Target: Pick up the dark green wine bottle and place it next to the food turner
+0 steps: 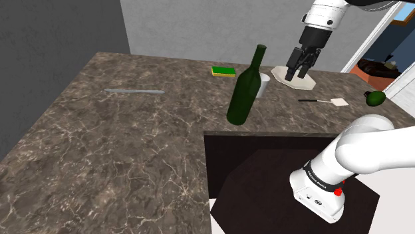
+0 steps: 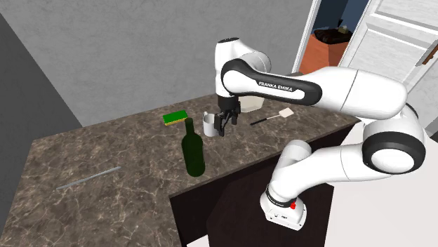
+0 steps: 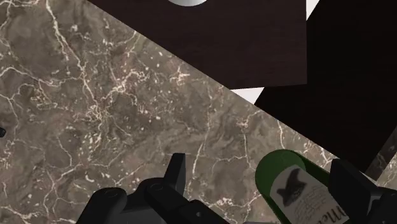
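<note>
In the shoulder view my arm (image 1: 362, 149) rises from the dark stand (image 1: 266, 179) and bends over the marble counter (image 1: 133, 146). My gripper (image 1: 297, 70) hangs with the fingers pointing down, a little apart, above a flat white plate (image 1: 302, 83). The dark green wine bottle (image 1: 245, 90) stands upright near the counter's front edge, to the left of my gripper and apart from it. A white cup (image 1: 265, 85) stands just behind the bottle, and a green and yellow sponge (image 1: 223, 71) lies farther back. The food turner (image 1: 326, 101) lies to the right of the bottle, near a small dark green object (image 1: 376, 99). A long grey utensil (image 1: 133, 91) lies far to the left.

In the second exterior view my gripper (image 2: 223, 130) is above the counter, beside the cup (image 2: 210, 124). It is to the right of the bottle (image 2: 194, 153) and does not touch it.

In the wrist view my fingers (image 3: 175, 173) stand wide apart and hold nothing. The bottle (image 3: 289, 184), with its label, shows between them, close to one finger.
</note>
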